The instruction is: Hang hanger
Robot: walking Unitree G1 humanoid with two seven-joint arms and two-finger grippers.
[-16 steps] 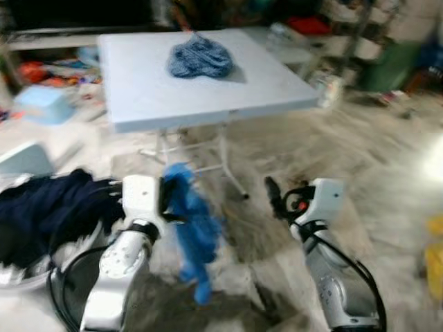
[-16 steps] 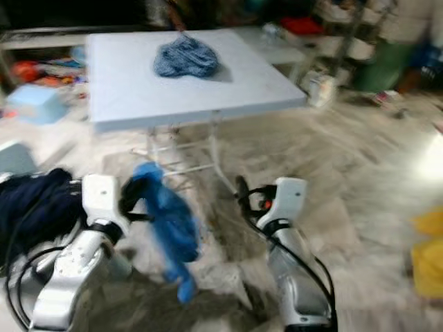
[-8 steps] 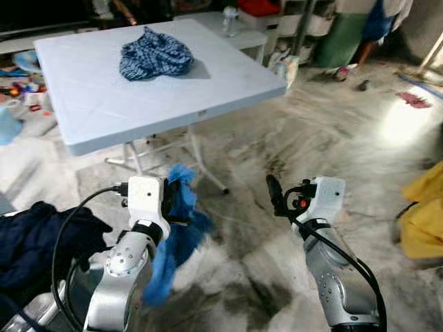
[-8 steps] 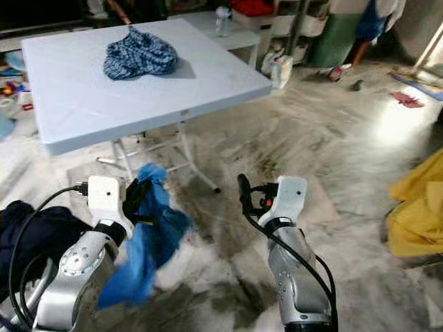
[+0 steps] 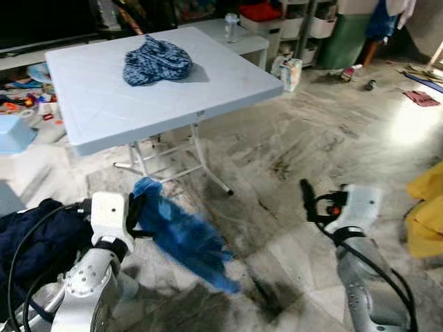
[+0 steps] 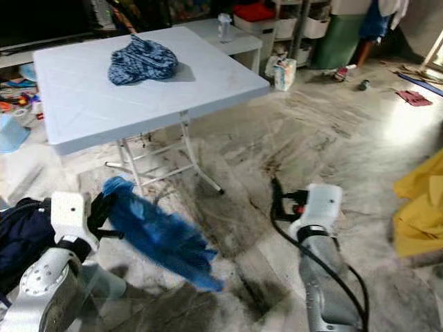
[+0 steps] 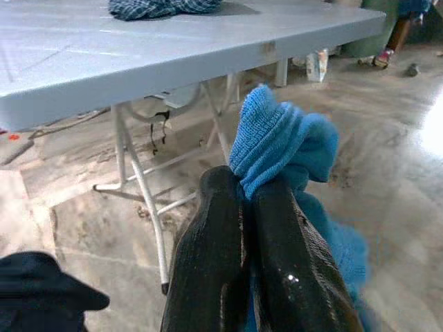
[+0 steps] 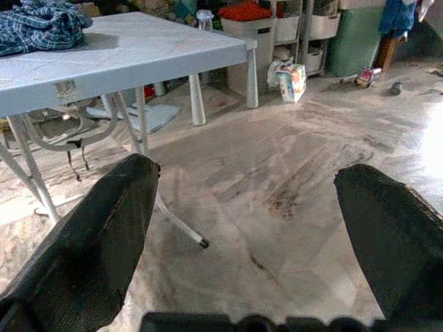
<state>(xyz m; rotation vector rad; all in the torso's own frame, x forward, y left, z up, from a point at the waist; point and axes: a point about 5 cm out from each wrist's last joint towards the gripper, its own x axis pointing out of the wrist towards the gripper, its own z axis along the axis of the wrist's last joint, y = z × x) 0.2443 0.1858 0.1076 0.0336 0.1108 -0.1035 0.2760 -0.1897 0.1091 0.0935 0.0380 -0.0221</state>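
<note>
Here the left end effector (image 7: 242,207) pinches a blue towel (image 5: 183,235), no legible writing

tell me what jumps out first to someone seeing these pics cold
The bright blue cloth pinched in the left gripper grabs the eye, trailing out low over the marble floor ahead of the robot. Next comes the white folding table beyond it, with a crumpled blue plaid garment on top. The right gripper is held open over the floor, holding nothing.
</note>
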